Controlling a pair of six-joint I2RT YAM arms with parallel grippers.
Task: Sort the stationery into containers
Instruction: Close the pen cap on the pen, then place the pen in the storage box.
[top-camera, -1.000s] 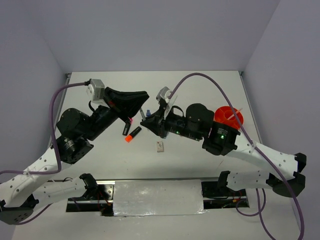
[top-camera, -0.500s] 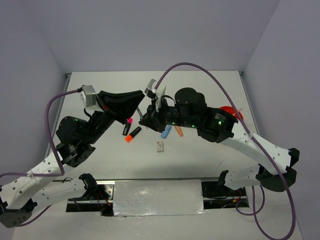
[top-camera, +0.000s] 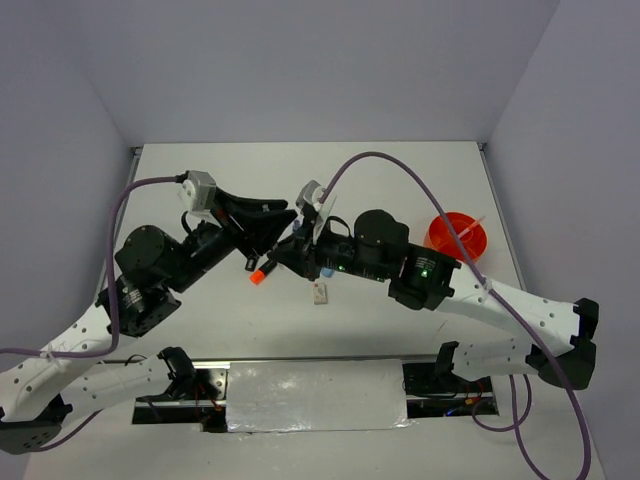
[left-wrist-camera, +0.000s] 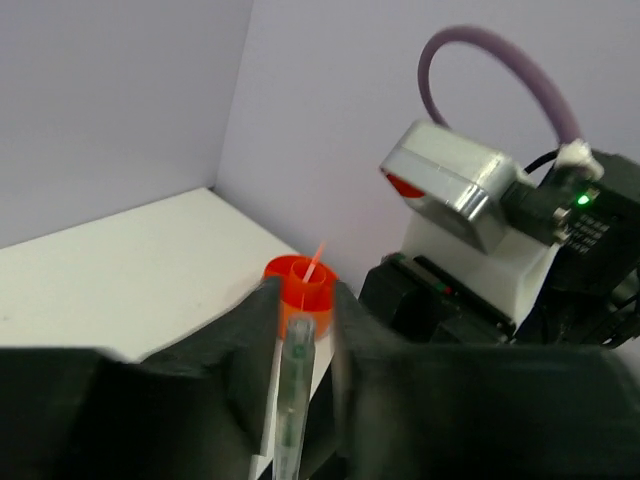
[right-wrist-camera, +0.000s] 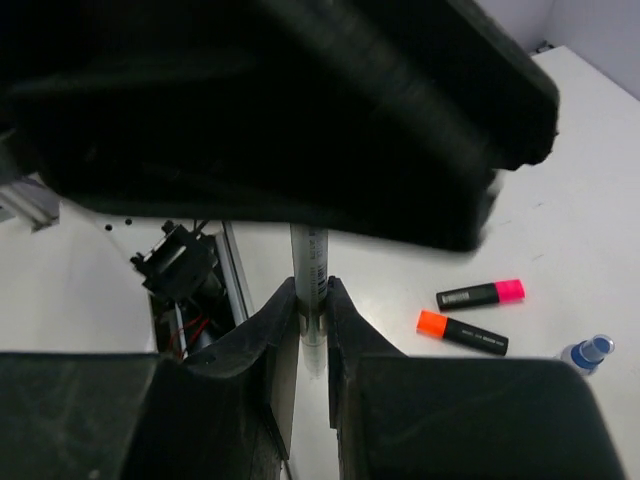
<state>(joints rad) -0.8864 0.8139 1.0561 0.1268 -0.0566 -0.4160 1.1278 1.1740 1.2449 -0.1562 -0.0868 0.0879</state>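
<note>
The silver pen (right-wrist-camera: 309, 262) is up off the worktop (right-wrist-camera: 580, 200), held by the right fingers only. The right fingers (right-wrist-camera: 275, 350) are pinched shut on its barrel. The left fingers (left-wrist-camera: 250, 340) flank it just above, with what looks like a sliver of gap on one side. They are not gripping it.

The risk is a mistimed pull: if the right arm draws away while the left fingers are still around it, the pen may twist or slip out. The right's hold is narrow, so a freed pen could also pivot. A drop would land near the two highlighters (right-wrist-camera: 480, 294) and the bottle (right-wrist-camera: 585, 352) below the fingers.

The two wrists nearly touch, so room here is tight. The bowl (top-camera: 440, 222) sits well apart, back behind the right fingers. Bare worktop lies beyond both sets of fingertips, up to the walls.
</note>
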